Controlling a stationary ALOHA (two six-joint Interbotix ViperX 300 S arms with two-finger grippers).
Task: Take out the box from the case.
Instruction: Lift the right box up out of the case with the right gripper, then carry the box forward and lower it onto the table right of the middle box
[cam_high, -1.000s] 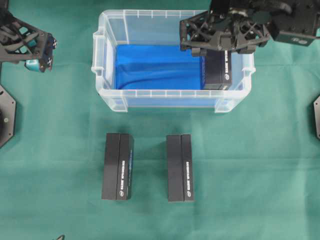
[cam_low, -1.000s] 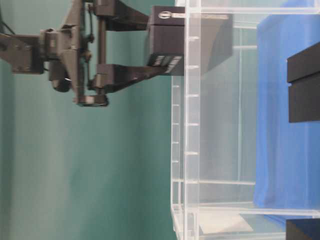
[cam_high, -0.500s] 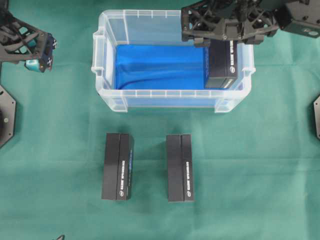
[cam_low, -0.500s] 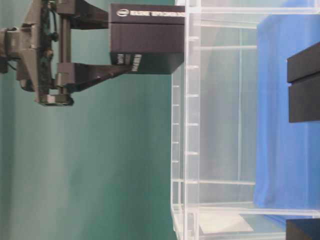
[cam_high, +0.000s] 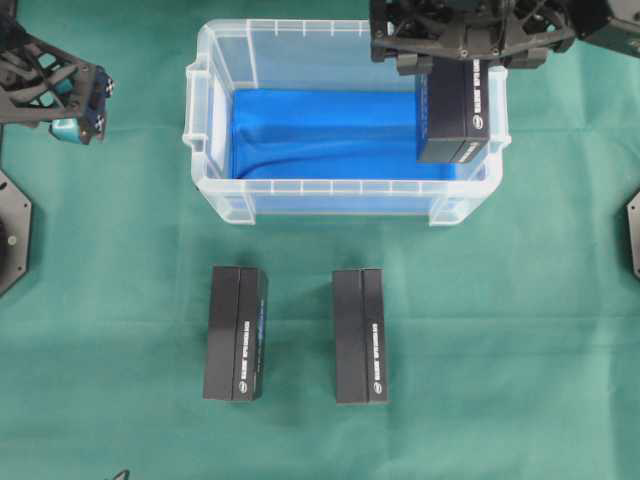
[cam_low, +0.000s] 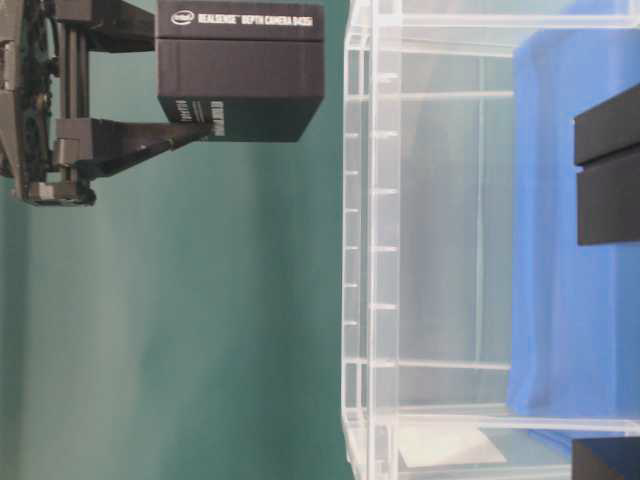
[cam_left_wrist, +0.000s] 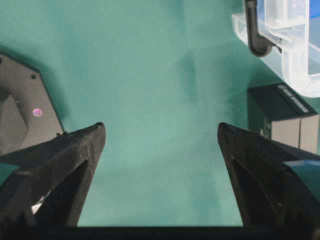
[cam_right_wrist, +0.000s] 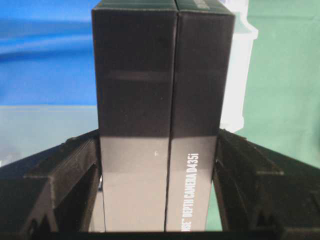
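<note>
Gripping box (cam_high: 457, 112) above case (cam_high: 215, 120), right fingers (cam_right_wrist: 240, 170) clamped

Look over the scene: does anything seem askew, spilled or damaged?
Nothing stands out. The right gripper holds a black camera box squarely above the case; two matching boxes lie side by side on the green cloth.

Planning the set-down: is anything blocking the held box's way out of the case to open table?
Nothing visible does. The box, clamped in the right gripper, hangs clear above the case rim. Two boxes lie on the cloth in front; beside them it's bare.
</note>
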